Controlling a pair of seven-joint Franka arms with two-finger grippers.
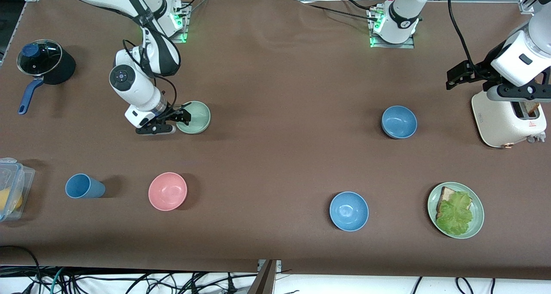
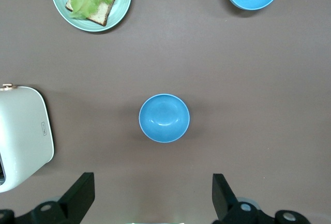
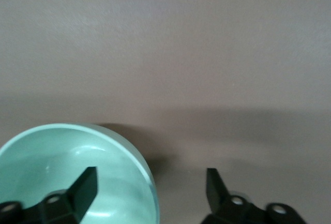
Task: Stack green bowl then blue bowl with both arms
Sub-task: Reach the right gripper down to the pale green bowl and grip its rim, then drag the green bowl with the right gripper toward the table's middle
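Note:
The pale mint-green bowl (image 1: pixel 196 117) sits upright on the brown table near the right arm's base. My right gripper (image 1: pixel 184 116) is open and low at its rim. In the right wrist view one finger (image 3: pixel 85 187) is over the green bowl's inside (image 3: pixel 62 167) and the other (image 3: pixel 217 187) is outside it. The muted slate-blue bowl (image 1: pixel 399 122) sits toward the left arm's end, and also shows in the left wrist view (image 2: pixel 164 118). My left gripper (image 1: pixel 453 79) is open and empty, up in the air beside the toaster (image 1: pixel 508 117). Its fingers (image 2: pixel 83 185) stand wide apart.
A glossier blue bowl (image 1: pixel 348 211), a pink bowl (image 1: pixel 167 191) and a blue cup (image 1: pixel 84 186) sit nearer the front camera. A green plate (image 1: pixel 475 225) holds bread and lettuce. A dark pot (image 1: pixel 45 61) and a clear plastic box (image 1: pixel 13 186) are at the right arm's end.

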